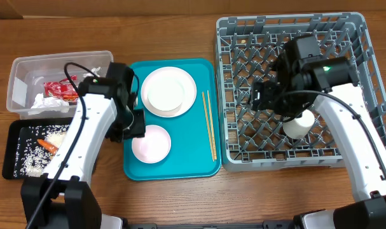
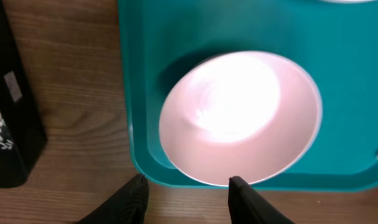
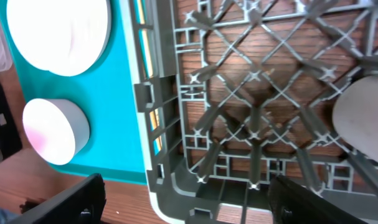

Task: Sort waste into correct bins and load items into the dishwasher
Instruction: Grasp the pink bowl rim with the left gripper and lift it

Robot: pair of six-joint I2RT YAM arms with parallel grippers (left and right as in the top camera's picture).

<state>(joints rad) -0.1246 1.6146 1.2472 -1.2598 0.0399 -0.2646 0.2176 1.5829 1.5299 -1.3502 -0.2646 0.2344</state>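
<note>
At the near left corner of the teal tray (image 1: 186, 152) sits the bowl (image 2: 238, 118), and I'd bet that's the next thing to get picked up. The left fingers (image 2: 129, 202) hang just off that corner of the tray, on the counter (image 2: 70, 93) side. The bowl is straight ahead of them, its near rim right at their tips. One tip looks like it's at the rim, but I can't tell if it actually touches.

Those fingers are parted about halfway with nothing between them. That gap is clearly narrower than the bowl, so my guess is a pinch on the wall, one finger inside and one outside, not a straddle. It's round, so there's no long axis to line up with and any angle should do.

The left arm is way closer. The right fingers (image 3: 70, 199) are off the tray's right side, spread wide and empty, over the edge of the dish rack (image 1: 351, 76) nearest the tray.

The bowl itself is pale pink, upright, open side up and looks empty. It has fairly straight walls and a shiny inside that picks up a glare, so it could be a bit slippery. The plate (image 1: 169, 91) is at the tray's far end, and the chopsticks (image 1: 209, 124) lie along its right edge.
</note>
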